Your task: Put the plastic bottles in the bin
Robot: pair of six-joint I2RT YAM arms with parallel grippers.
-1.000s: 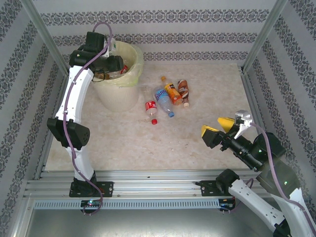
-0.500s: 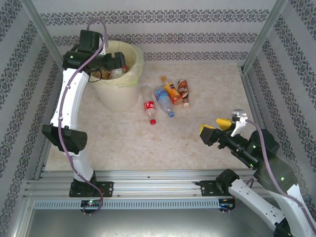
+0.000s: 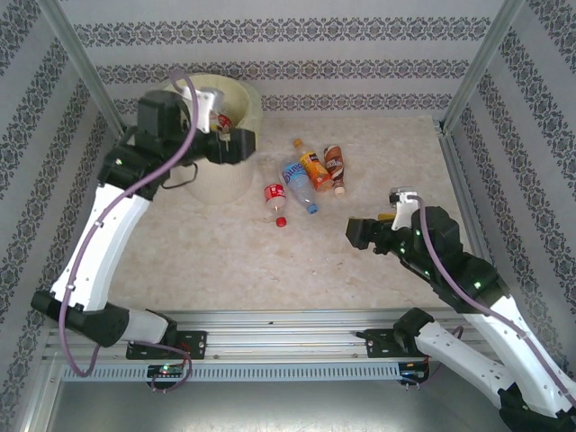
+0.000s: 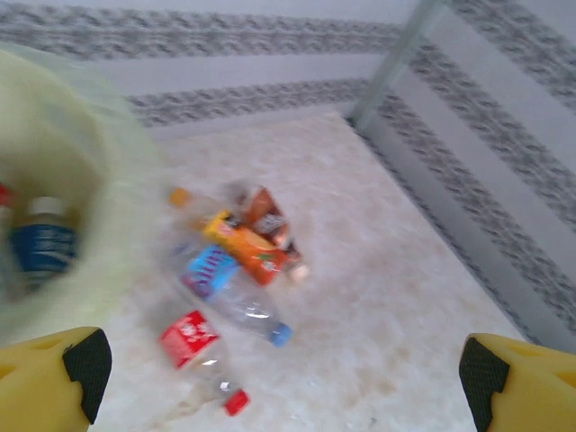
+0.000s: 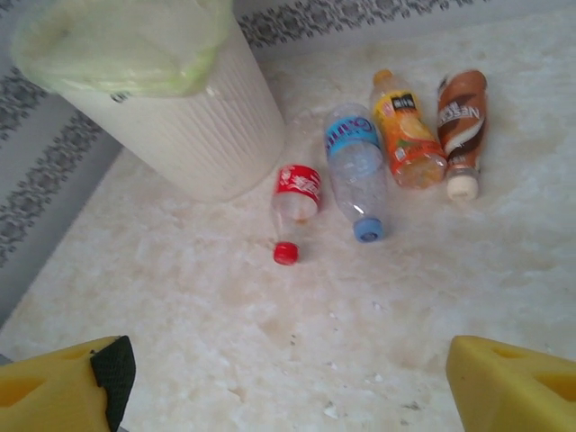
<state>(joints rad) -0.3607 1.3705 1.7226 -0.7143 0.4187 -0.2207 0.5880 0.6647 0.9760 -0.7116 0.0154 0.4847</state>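
Lying on table (image 3: 360,270), 3 o'clock of bin (image 3: 219,184), side by side: red-label bottle (image 3: 274,198), blue-label bottle (image 3: 295,175), orange-label bottle (image 3: 314,168), brown-label bottle (image 3: 334,164). First three clear plastic, caps coloured. Inside bin: another blue bottle (image 4: 40,247), white cap. Bin white, ribbed, pale green liner, 11 o'clock on table. Left gripper (image 4: 279,378): jaws wide, empty, at bin rim. Right gripper (image 5: 288,378): wide, empty, 4 o'clock of bottles.

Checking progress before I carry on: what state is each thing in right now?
Bin: upright, bag-lined.
Bottle in the bin: already inside.
Red-label bottle: lying on the table, capped.
Blue-label bottle: lying on the table, capped.
Orange-label bottle: lying on the table, capped.
Brown-label bottle: lying on the table, capped.
Left gripper: open, empty, by the bin.
Right gripper: open, empty, above the table.
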